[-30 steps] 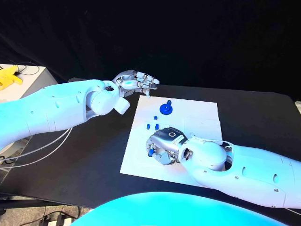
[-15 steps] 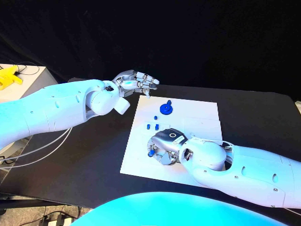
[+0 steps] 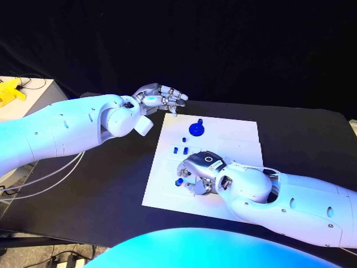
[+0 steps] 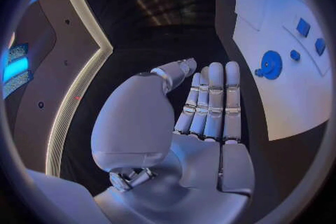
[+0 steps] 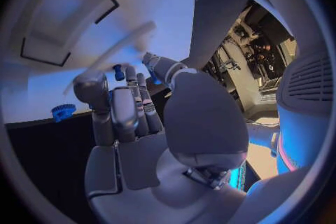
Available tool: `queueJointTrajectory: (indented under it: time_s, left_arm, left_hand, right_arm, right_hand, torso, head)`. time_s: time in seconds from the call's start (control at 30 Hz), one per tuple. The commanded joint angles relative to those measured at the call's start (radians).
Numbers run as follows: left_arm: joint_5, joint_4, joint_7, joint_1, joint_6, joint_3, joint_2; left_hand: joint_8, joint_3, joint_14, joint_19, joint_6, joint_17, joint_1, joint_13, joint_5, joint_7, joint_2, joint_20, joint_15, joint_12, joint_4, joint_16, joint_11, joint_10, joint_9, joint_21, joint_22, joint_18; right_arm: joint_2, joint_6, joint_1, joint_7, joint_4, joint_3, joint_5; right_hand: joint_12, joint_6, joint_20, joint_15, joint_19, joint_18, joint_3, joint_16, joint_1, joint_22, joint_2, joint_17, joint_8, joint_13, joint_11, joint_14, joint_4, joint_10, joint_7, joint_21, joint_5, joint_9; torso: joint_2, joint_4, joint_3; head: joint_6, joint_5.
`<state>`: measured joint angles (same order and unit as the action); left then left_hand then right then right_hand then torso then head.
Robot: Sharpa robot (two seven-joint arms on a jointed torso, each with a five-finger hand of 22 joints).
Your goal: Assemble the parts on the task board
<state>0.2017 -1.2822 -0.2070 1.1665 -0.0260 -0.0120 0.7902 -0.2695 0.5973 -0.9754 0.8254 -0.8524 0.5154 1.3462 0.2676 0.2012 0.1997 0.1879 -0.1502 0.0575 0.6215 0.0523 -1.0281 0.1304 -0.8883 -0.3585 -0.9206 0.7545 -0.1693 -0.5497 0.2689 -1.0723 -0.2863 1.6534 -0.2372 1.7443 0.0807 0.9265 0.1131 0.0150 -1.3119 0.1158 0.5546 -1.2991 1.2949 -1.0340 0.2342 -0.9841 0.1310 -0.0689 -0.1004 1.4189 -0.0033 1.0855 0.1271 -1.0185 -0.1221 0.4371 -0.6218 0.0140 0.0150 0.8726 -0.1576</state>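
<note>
The right hand [image 3: 198, 174] is low over the board [image 3: 235, 131], fingers curled near a small blue part [image 3: 179, 182] — whether it still grips one, I cannot tell. The left hand [image 3: 158, 97] hovers open beyond the far edge. Release seems under way; next the right hand draws away.

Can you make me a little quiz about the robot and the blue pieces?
1. Fill in: the silver many-fingered left hand holds ____.
2. Which hand is over the near half of the flat white task board? A) left hand B) right hand
3. True or false: the round blue disc lies on the task board.

Key: 1 nothing; 2 B; 3 true.
</note>
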Motion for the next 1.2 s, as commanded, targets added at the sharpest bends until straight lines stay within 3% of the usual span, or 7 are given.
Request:
queueJointTrajectory:
  time_s: [0.03,0.37,0.57,0.93,0.97,1.0,1.2]
  left_arm:
    - [-0.001,-0.003,-0.001,0.001,-0.021,0.001,0.000]
    - [-0.001,-0.002,0.000,0.001,-0.021,0.000,0.001]
    - [-0.001,-0.001,0.000,0.001,-0.020,0.000,0.000]
    - [-0.003,-0.002,-0.013,0.000,-0.012,-0.003,-0.004]
    - [-0.003,-0.003,-0.014,-0.001,-0.011,-0.003,-0.004]
    - [-0.004,-0.006,-0.019,-0.001,-0.008,-0.003,-0.003]
    - [-0.017,-0.031,-0.050,-0.004,0.009,-0.003,0.014]
  left_hand:
    - [-0.006,-0.008,0.003,0.004,0.006,-0.001,-0.001,-0.001,0.005,-0.002,-0.006,-0.006,0.001,0.004,-0.001,0.004,-0.002,0.005,0.001,0.007,-0.001,-0.014]
    - [-0.006,-0.008,0.003,0.004,0.006,-0.001,-0.001,-0.001,0.005,-0.002,-0.006,-0.006,0.001,0.004,-0.001,0.004,-0.002,0.005,0.001,0.007,-0.001,-0.014]
    - [-0.007,-0.008,0.004,0.004,0.008,-0.002,0.000,-0.003,0.005,-0.002,-0.008,-0.006,0.002,0.007,-0.001,0.005,-0.002,0.007,0.002,0.009,-0.002,-0.014]
    - [-0.007,-0.008,0.004,0.004,0.008,-0.002,0.000,-0.004,0.005,-0.002,-0.007,-0.006,0.002,0.007,-0.001,0.005,-0.002,0.007,0.002,0.009,-0.003,-0.014]
    - [-0.007,-0.008,0.004,0.004,0.008,-0.002,0.000,-0.004,0.005,-0.002,-0.007,-0.006,0.002,0.007,-0.001,0.005,-0.002,0.007,0.002,0.009,-0.003,-0.014]
    - [-0.007,-0.008,0.004,0.004,0.008,-0.002,0.000,-0.004,0.005,-0.002,-0.007,-0.006,0.002,0.007,-0.001,0.005,-0.002,0.007,0.002,0.009,-0.003,-0.014]
    - [-0.007,-0.011,0.003,0.005,0.011,-0.002,-0.005,-0.005,0.004,-0.001,-0.007,-0.007,0.002,0.010,-0.005,0.003,-0.002,0.006,0.003,0.011,-0.004,-0.014]
  right_arm:
    - [-0.004,0.056,0.001,-0.010,0.007,0.000,0.011]
    - [-0.069,0.245,-0.008,0.061,0.056,0.003,-0.074]
    - [-0.165,0.330,-0.043,0.201,0.096,0.014,-0.354]
    - [-0.410,0.181,-0.151,0.244,0.123,0.029,-0.782]
    - [-0.419,0.174,-0.154,0.237,0.123,0.029,-0.787]
    - [-0.439,0.152,-0.161,0.218,0.124,0.030,-0.797]
    - [-0.532,0.057,-0.179,0.109,0.147,0.028,-0.786]
  right_hand:
    - [0.012,-0.019,0.003,0.003,0.017,0.013,-0.020,0.009,0.002,0.018,0.011,0.014,-0.011,-0.001,-0.003,-0.013,0.002,-0.023,0.000,0.023,-0.005,-0.005]
    - [0.092,-0.006,0.000,-0.003,0.004,0.012,-0.062,0.000,0.037,0.005,0.001,0.015,-0.015,-0.012,0.005,-0.013,0.023,-0.021,0.007,0.020,-0.044,-0.010]
    - [0.145,0.037,-0.012,-0.014,-0.017,0.007,-0.002,-0.010,0.066,-0.025,-0.009,0.002,-0.002,-0.017,0.017,0.005,0.022,0.054,0.025,-0.008,-0.051,-0.012]
    - [0.334,0.080,-0.043,-0.050,-0.063,-0.009,-0.090,-0.036,-0.025,-0.096,0.029,-0.058,0.030,-0.161,0.062,0.041,0.087,0.228,-0.001,-0.073,-0.083,-0.004]
    - [0.415,0.088,-0.050,-0.070,-0.079,-0.013,-0.113,-0.048,-0.023,-0.117,0.025,-0.081,0.045,-0.243,0.071,0.053,0.096,0.202,-0.011,-0.095,-0.093,0.003]
    - [0.553,0.070,-0.058,-0.051,-0.084,-0.013,-0.136,-0.055,-0.012,-0.128,0.013,-0.100,0.057,-0.395,0.071,0.057,0.115,0.119,-0.014,-0.100,-0.093,0.010]
    - [1.133,0.074,-0.057,-0.063,-0.119,-0.031,-0.218,-0.140,-0.045,-0.202,0.008,-0.273,0.122,-1.066,0.078,0.092,0.202,0.265,-0.022,-0.169,-0.101,0.052]
  torso:
    - [0.000,0.0000,0.0000]
    - [0.001,0.0001,-0.0002]
    - [0.003,-0.0010,-0.0009]
    - [0.010,-0.0076,-0.0009]
    - [0.010,-0.0081,-0.0009]
    - [0.011,-0.0089,-0.0008]
    - [0.016,-0.0141,0.0002]
  head:
    - [0.000,0.001]
    - [0.000,0.017]
    - [0.000,0.034]
    - [0.000,0.109]
    - [0.000,0.111]
    - [0.000,0.119]
    - [0.000,0.156]
